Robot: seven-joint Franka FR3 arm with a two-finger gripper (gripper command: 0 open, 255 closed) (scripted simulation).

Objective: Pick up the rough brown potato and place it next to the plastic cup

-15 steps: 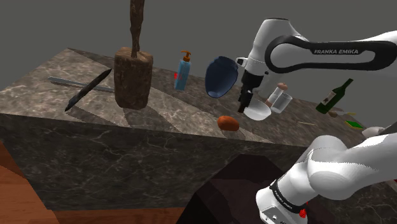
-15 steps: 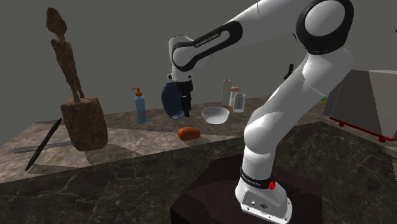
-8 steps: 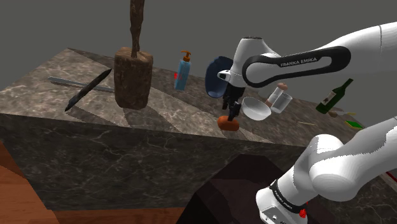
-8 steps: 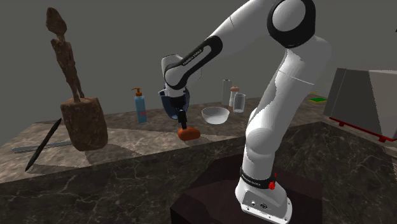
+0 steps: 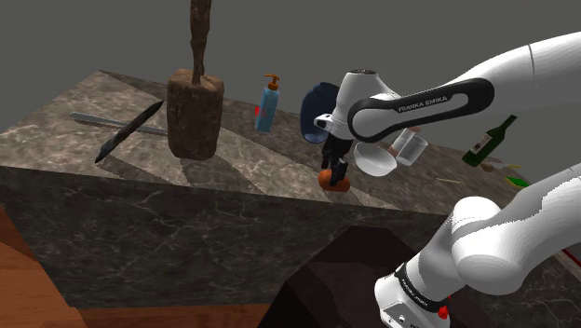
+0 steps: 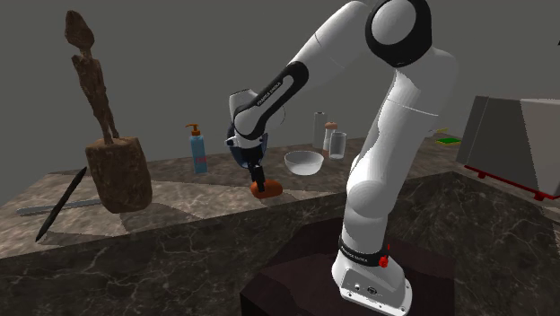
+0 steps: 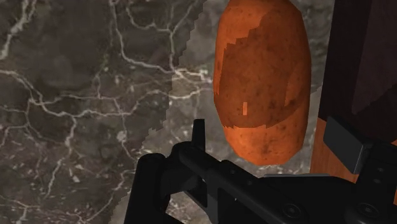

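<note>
gripper [image 5: 333,174] stood spread astride potato [image 7: 261,83] on table [image 5: 84,130]; shoulder view: white bowl [image 5: 377,161] sat at potato's 2 o'clock, cup [image 5: 411,146] beyond.

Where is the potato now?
In the shoulder view, the potato lies near the table's front edge, under the gripper, beside the white bowl.

Dark veined marble counter [image 5: 56,130] underneath it all. Toward the shoulder view's left, a rough wooden block [image 5: 194,116] with a tall carved figure rising from it. Beside it, a slim dark tool [image 5: 130,130] lying across a flat grey strip [image 5: 93,118]. Farther back, an upright blue pump bottle [image 5: 268,107]. Rightward, a dark blue bowl [image 5: 313,112] tipped on edge, a white bowl [image 5: 377,160], and a leaning green bottle [image 5: 489,143].
</note>
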